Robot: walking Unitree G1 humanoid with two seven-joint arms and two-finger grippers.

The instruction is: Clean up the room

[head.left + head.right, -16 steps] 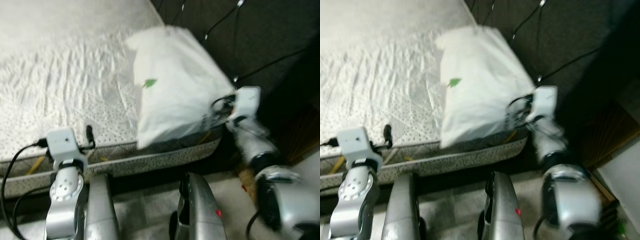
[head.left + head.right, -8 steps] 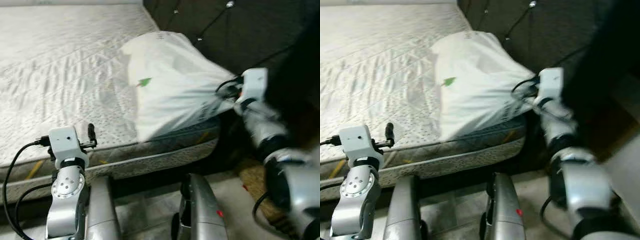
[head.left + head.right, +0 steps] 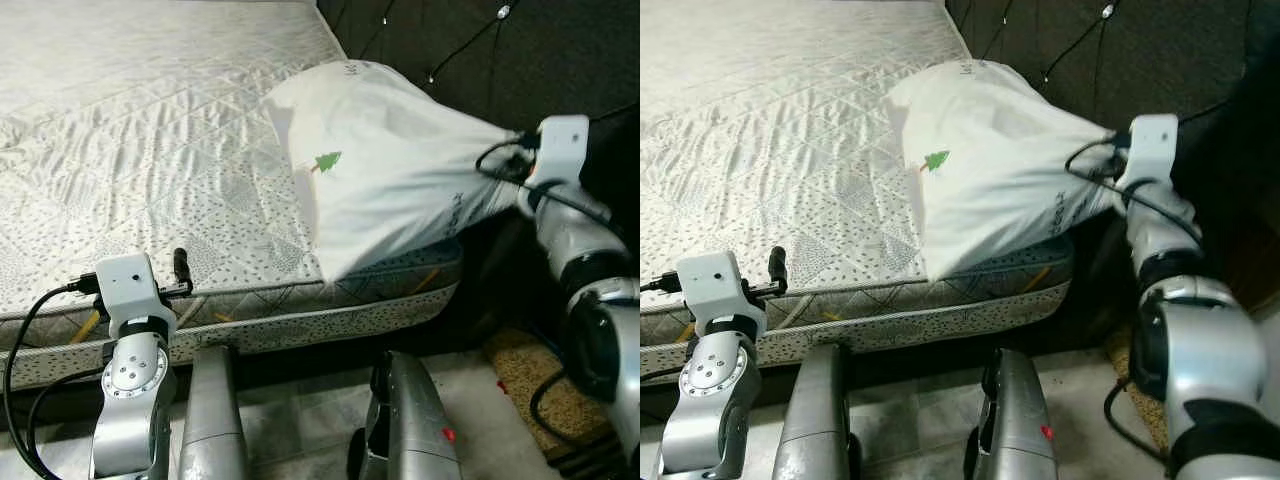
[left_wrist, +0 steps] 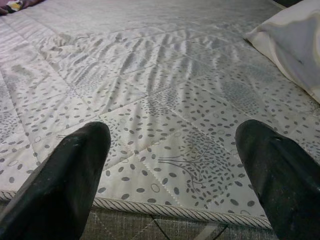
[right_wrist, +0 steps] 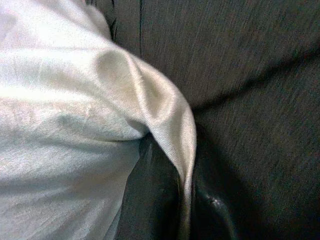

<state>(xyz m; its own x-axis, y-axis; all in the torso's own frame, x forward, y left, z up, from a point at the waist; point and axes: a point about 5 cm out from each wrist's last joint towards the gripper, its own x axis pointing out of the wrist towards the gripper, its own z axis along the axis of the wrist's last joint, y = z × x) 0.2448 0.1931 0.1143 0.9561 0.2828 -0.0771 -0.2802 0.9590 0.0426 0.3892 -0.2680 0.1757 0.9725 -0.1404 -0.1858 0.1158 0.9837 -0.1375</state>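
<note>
Right wrist view: pillow (image 5: 60, 100) corner pinched by right gripper (image 5: 182, 200) | left gripper (image 4: 172, 165) wide, idle over mattress (image 3: 150, 150) | risk: thin fold slipping, pillow dropping off frame's right edge

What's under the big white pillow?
The pillow lies on the patterned mattress, its corner pinched by the right gripper. Whatever is directly beneath it is covered.

A wide stretch of bare mattress (image 3: 150, 130) is lying open from 9 to 12 o'clock; the white pillow (image 3: 390, 170) is blocking 1 o'clock, pressing against the dark tufted headboard (image 3: 480, 50) walling off 2 o'clock
</note>
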